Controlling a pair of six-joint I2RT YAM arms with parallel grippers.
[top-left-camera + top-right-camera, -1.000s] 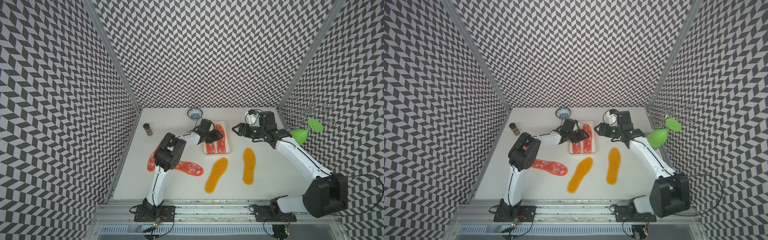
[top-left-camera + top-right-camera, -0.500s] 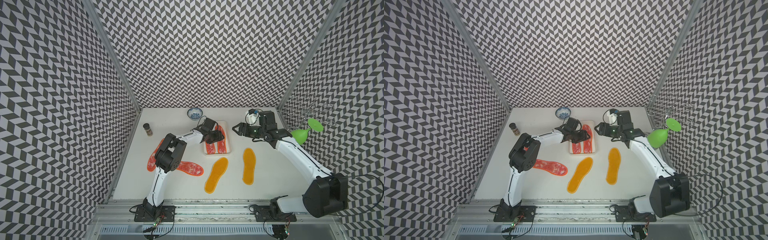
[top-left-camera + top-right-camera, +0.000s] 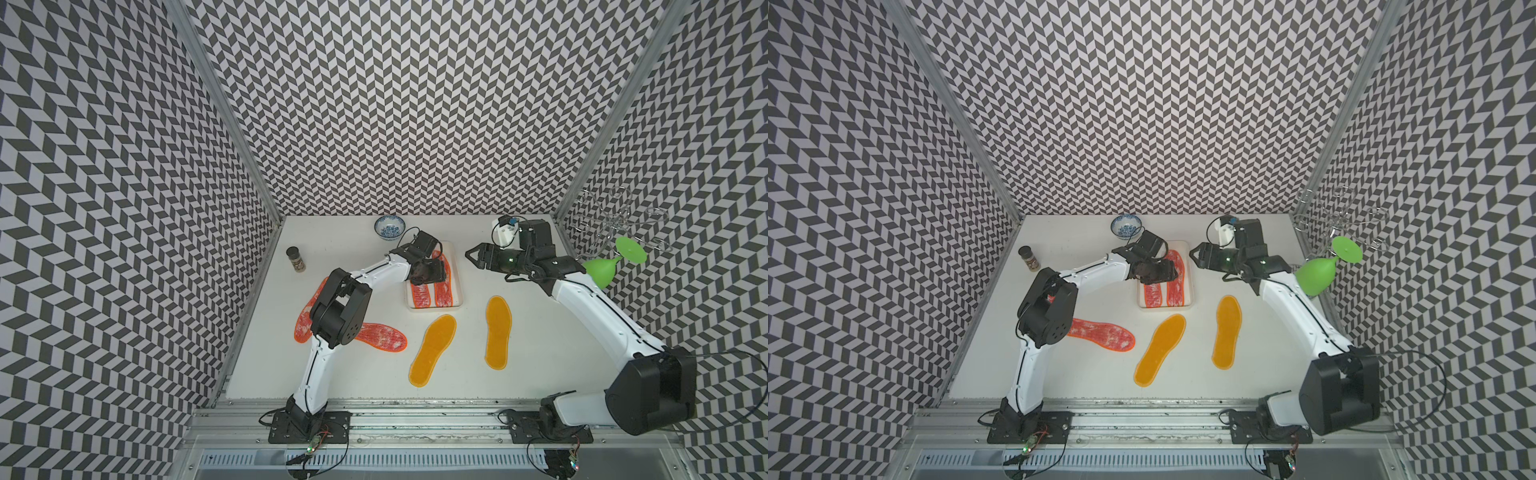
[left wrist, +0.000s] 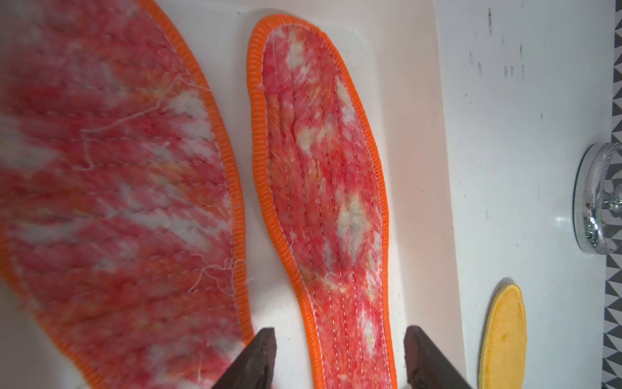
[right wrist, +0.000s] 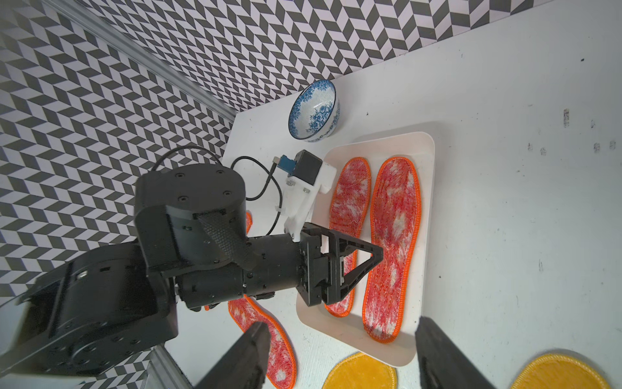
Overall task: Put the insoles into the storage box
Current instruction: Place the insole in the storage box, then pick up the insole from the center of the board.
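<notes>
At nine o'clock on the white table, loose insoles: two, mottled red-and-white fabric.
left gripper: spread, empty, over the tray.
storage box: shallow white plastic tray, twelve o'clock, two red insoles inside.
yellow insoles: tray's six o'clock.
right gripper: spread, empty, tray's three o'clock.

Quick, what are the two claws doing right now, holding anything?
Left gripper: open, empty, over an insole lying in the storage box.
Right gripper: open, holding nothing.
</notes>
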